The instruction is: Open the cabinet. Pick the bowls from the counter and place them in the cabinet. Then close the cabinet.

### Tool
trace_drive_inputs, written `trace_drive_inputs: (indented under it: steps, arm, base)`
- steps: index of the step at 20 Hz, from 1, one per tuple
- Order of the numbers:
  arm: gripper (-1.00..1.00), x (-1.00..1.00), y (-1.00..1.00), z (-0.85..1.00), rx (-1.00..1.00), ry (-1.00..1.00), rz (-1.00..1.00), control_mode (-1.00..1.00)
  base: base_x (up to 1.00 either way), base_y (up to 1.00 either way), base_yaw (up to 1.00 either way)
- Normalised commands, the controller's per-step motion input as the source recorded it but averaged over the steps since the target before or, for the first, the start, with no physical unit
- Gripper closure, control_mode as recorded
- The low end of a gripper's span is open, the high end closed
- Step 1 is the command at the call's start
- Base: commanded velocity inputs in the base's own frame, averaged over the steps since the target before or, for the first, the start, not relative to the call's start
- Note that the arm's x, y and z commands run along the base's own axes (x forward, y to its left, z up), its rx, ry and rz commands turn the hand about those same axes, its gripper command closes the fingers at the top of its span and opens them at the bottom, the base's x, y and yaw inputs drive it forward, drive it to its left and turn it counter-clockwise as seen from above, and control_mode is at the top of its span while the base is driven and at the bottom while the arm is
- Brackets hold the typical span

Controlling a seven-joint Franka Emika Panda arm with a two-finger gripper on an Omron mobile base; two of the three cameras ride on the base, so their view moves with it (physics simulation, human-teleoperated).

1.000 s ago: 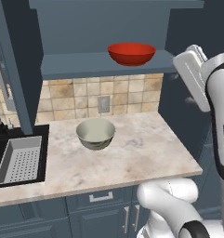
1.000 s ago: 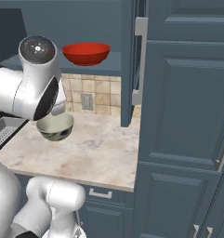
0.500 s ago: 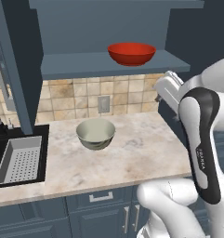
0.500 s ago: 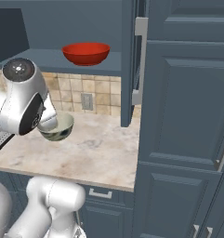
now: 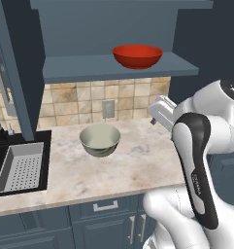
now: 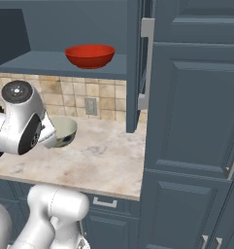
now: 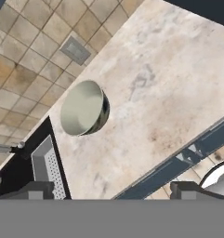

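Note:
The cabinet (image 5: 108,67) stands open, and the glossy red bowl (image 5: 137,56) (image 6: 90,55) sits on its inner shelf. On the beige counter (image 5: 138,165) (image 7: 178,69) rests the cream-white bowl (image 5: 100,140) (image 6: 65,131) (image 7: 82,108), upright, near the tiled wall. My gripper (image 7: 112,191) hovers above the counter's right part, open, with nothing between its fingers. In the left base view its white hand (image 5: 160,113) hangs to the right of the cream bowl and above it, apart from it. My own arm partly covers that bowl in the right base view.
A black sink (image 5: 16,168) (image 7: 43,167) with a perforated grey tray lies left of the bowl. The right cabinet door (image 6: 134,63) juts out edge-on over the counter, its silver handle (image 6: 146,63) beside it. A wall outlet (image 5: 108,108) sits behind the bowl. Tall cupboards (image 6: 196,121) stand at the right.
My hand has come down from shelf height and moved left over the counter towards the cream bowl. The red bowl stays on the shelf. The jaws remain wide apart.

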Motion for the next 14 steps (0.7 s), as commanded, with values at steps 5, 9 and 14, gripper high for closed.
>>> trace_drive_inputs:
  steps: [5, 9, 14]
  arm:
    - [-1.0, 0.1, 0.21, -0.37, -0.04, 0.02, 0.09, -1.0]
    - [-1.0, 0.2, 0.19, -0.39, -0.06, 0.04, 0.07, -1.0]
    - [-1.0, 0.27, 0.13, -0.35, -0.05, 0.01, 0.07, -1.0]
  base:
    - [0.0, 0.0, 0.0]
    - [0.0, 0.0, 0.0]
    - [0.0, 0.0, 0.0]
